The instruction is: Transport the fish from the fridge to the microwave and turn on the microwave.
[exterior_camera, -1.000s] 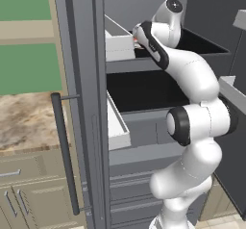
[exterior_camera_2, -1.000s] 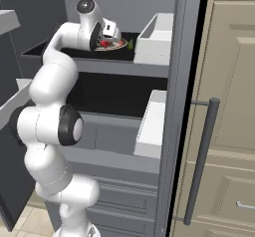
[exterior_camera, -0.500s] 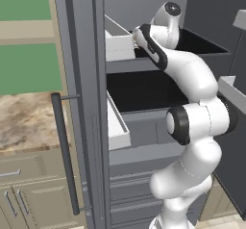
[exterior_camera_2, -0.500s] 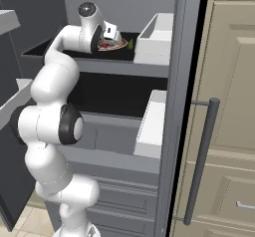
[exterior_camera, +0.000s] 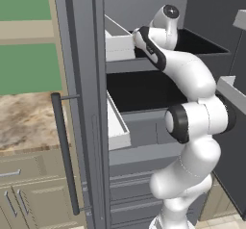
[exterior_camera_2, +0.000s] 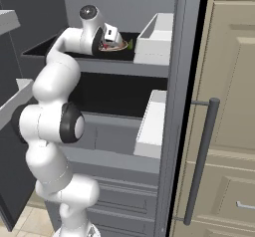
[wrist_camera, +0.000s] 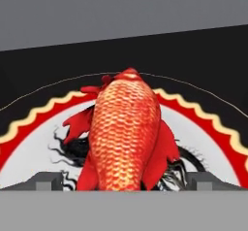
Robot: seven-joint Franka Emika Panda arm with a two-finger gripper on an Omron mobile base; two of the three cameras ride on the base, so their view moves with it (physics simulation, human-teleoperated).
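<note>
The fish (wrist_camera: 127, 133), red-orange and scaled, lies on the round patterned plate (wrist_camera: 213, 128) on the upper shelf of the open fridge (exterior_camera: 81, 103), and it looms dead centre before my hand camera, its long axis running from six o'clock up to twelve in that view, the narrow end with small fins at twelve and the body broadest in the middle and tapering toward me at six. Over the last second my hand has eased a little further along the shelf and lower toward the plate, the wrist in the left base view sliding slightly left, closer to the pale bin (exterior_camera: 117, 43); I judge this the final approach before the grasp, with nothing yet lifted. My gripper (wrist_camera: 126, 182) is spread wide, one fingertip (wrist_camera: 48, 180) at roughly eight o'clock of the fish and the other at four, both clear of its flanks and holding nothing. The fish lies lengthwise between the fingers, which I read as good alignment for pinching across its width. From the right base view, my hand hangs over the plate, left of the white bin (exterior_camera_2: 155, 38) on the same shelf. The microwave leg of the job has not begun.
</note>
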